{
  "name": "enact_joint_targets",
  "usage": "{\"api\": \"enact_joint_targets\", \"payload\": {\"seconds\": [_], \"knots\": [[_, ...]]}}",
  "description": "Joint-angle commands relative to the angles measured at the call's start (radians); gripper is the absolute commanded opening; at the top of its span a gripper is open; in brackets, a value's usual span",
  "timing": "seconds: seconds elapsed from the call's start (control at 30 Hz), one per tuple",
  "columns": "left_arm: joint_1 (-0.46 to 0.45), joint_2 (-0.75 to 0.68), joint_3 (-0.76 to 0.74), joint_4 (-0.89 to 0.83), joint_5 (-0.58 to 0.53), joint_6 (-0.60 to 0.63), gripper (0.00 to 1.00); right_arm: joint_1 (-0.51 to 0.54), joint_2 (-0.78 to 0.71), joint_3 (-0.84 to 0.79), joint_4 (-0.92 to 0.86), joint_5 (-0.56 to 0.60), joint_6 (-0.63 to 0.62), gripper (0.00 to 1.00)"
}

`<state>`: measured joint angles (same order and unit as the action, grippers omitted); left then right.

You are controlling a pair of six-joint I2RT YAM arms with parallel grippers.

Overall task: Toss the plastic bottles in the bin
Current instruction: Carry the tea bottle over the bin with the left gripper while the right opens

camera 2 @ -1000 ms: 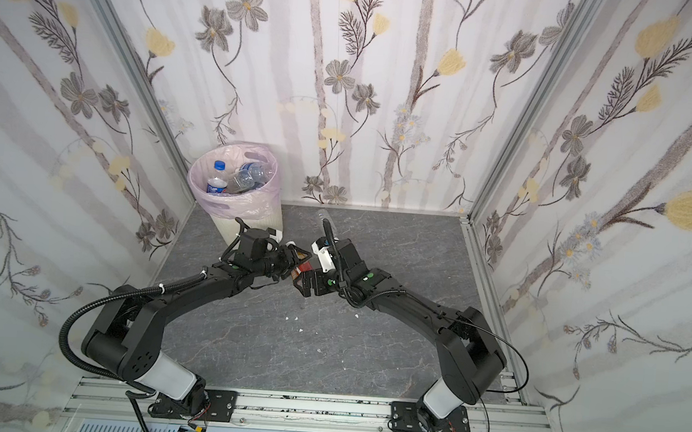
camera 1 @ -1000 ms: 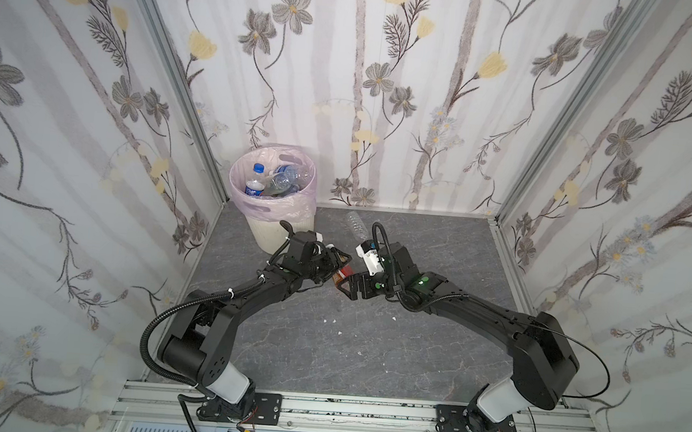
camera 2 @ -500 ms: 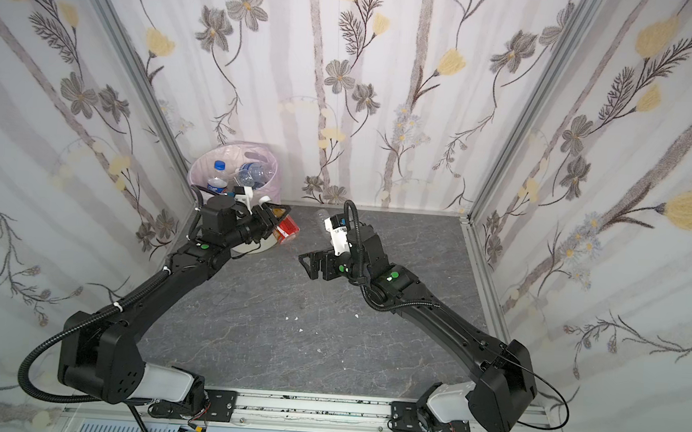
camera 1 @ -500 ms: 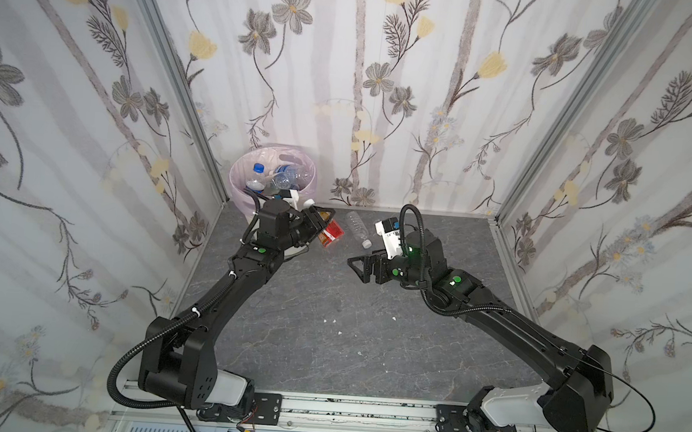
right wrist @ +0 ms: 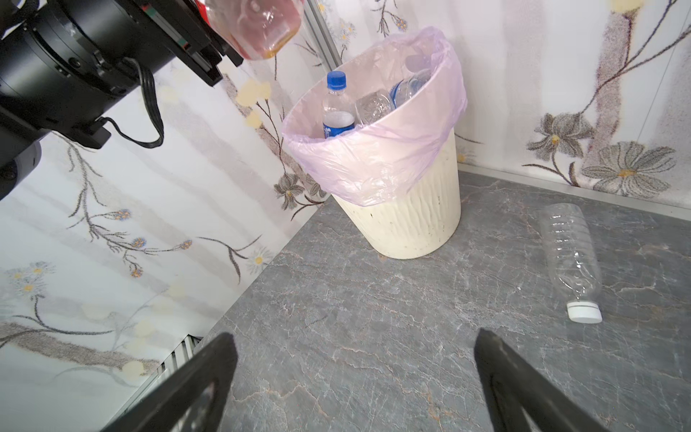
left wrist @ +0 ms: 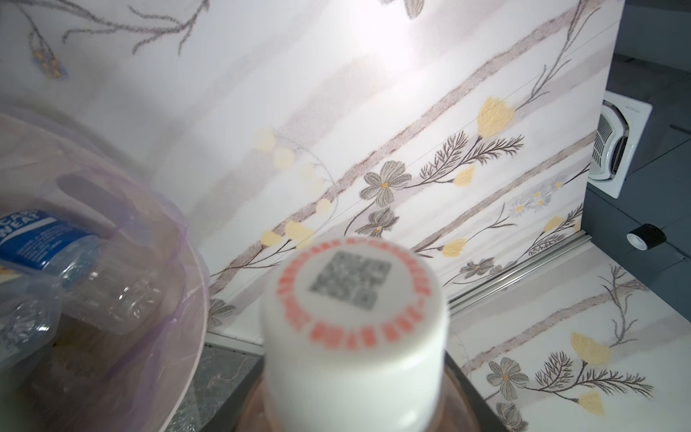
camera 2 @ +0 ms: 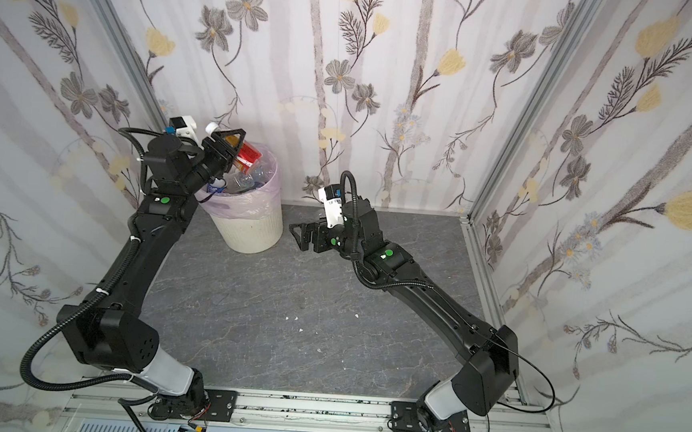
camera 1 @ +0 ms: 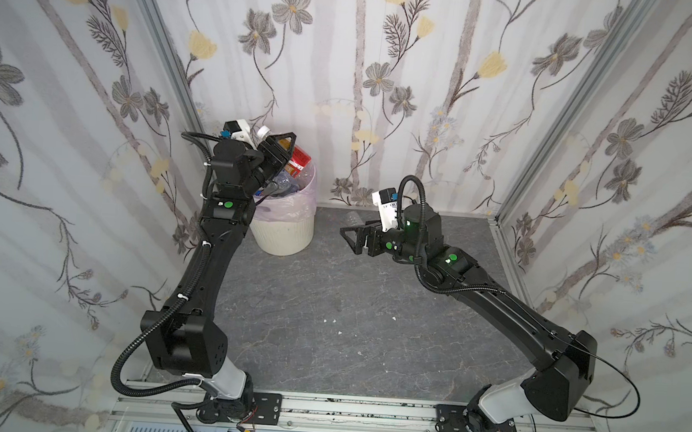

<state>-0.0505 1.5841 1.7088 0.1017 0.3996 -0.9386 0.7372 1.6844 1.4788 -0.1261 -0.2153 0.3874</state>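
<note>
The left gripper (camera 1: 280,154) is clenched on a red bottle (camera 1: 298,161), its jaws partly closed around the body. It holds the bottle tilted in the air above the bin (camera 1: 288,238), close to the rim by the wall. Whether the bottle hangs fully over the opening, I cannot tell. The right gripper (camera 1: 353,238) is released, with its jaws spread wide and nothing between them. It hovers over the bench (camera 1: 329,307), pointing toward the bin.

The red bottle has a clear pinkish body with a red label and a white cap (left wrist: 355,318). The cap carries a square code inside a red ring. In the right wrist view its base shows an orange tint.

The bin is cream-white and ribbed, lined with a pink bag (right wrist: 374,161) folded over the rim, and it stands in the bench's corner. Inside it lie several bottles (right wrist: 374,106): one stands upright with a blue cap and blue label, and the others are clear. A clear bottle (right wrist: 568,254) with a white cap lies on its side on the bench, near the bin and apart from both grippers.
</note>
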Motion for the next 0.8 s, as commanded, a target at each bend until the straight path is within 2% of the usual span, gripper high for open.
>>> {"api": "enact_joint_targets", "payload": {"seconds": [0.0, 0.2, 0.4, 0.63, 0.7, 0.77], "knots": [[0.021, 0.034, 0.096, 0.023, -0.023, -0.010, 0.59, -0.001, 0.024, 0.040, 0.044, -0.023, -0.016, 1.00], [0.062, 0.100, 0.287, 0.023, -0.053, -0.023, 0.59, -0.020, 0.066, 0.070, 0.055, -0.045, -0.021, 1.00], [0.067, 0.182, 0.468, 0.024, -0.056, -0.036, 0.60, -0.051, 0.096, 0.068, 0.062, -0.073, -0.016, 1.00], [0.067, 0.321, 0.552, 0.024, -0.065, -0.084, 0.61, -0.089, 0.127, 0.058, 0.078, -0.100, -0.001, 1.00], [0.067, 0.374, 0.552, 0.024, -0.075, -0.091, 0.66, -0.094, 0.135, 0.051, 0.088, -0.107, 0.005, 1.00], [0.074, 0.445, 0.551, 0.024, -0.060, -0.134, 0.81, -0.096, 0.142, 0.043, 0.100, -0.117, 0.015, 1.00]]}}
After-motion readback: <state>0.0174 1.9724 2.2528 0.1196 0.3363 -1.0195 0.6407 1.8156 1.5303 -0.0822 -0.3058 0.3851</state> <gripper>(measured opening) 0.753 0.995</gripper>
